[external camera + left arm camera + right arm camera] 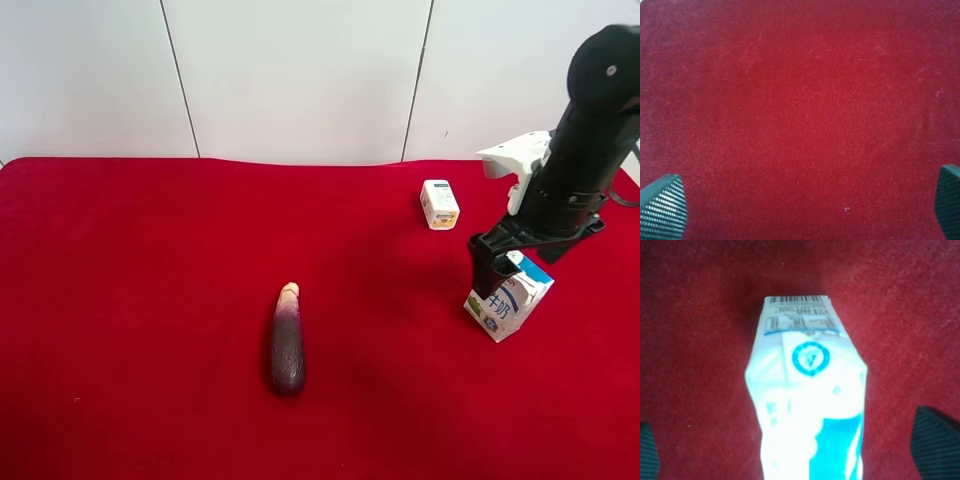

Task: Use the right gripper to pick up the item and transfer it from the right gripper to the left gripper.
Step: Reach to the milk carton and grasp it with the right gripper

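On red cloth (150, 300), near the middle: eggplant (288, 340), lying lengthwise. Further right, toward the back: small box (439, 204). Far right: carton (508, 296) standing on the cloth, top partly covered by the right gripper (500, 275). Jaws spread wide either side of it, clear of its walls; nothing grasped. Print washed out by glare in the wrist view. Left gripper (805, 205) outside the high view; only fingertips (662, 210) showing, cut off at the frame edge, spread apart over cloth.

Bright, even light; the milk carton (805, 410) glares white, softly blurred.
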Motion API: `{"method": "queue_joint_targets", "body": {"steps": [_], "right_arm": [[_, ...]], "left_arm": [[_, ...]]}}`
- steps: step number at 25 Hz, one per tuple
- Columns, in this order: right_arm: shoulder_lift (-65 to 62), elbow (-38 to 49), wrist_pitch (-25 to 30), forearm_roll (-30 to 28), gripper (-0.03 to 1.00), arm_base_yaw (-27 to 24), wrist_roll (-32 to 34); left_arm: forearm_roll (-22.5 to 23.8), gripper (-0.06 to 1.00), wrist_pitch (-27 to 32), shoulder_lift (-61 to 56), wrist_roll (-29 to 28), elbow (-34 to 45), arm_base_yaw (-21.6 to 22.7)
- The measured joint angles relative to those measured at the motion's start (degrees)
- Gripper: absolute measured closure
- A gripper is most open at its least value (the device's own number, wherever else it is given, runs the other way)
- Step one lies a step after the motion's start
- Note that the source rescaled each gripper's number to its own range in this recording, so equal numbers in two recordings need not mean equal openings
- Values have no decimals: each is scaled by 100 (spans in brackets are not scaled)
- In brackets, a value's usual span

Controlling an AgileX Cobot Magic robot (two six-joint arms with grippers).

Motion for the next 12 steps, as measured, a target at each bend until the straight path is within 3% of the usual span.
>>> {"method": "queue_joint_targets", "body": {"steps": [8,10,12], "right_arm": [[178,0,-11,-111,-1,0,-5],[178,0,-11,-122,9,0,-5],[178,0,-11,-123,26,0,-5]], "left_arm": [[0,-6,0,0,0,0,0],[0,-6,0,0,0,0,0],[0,-6,0,0,0,0,0]]}}
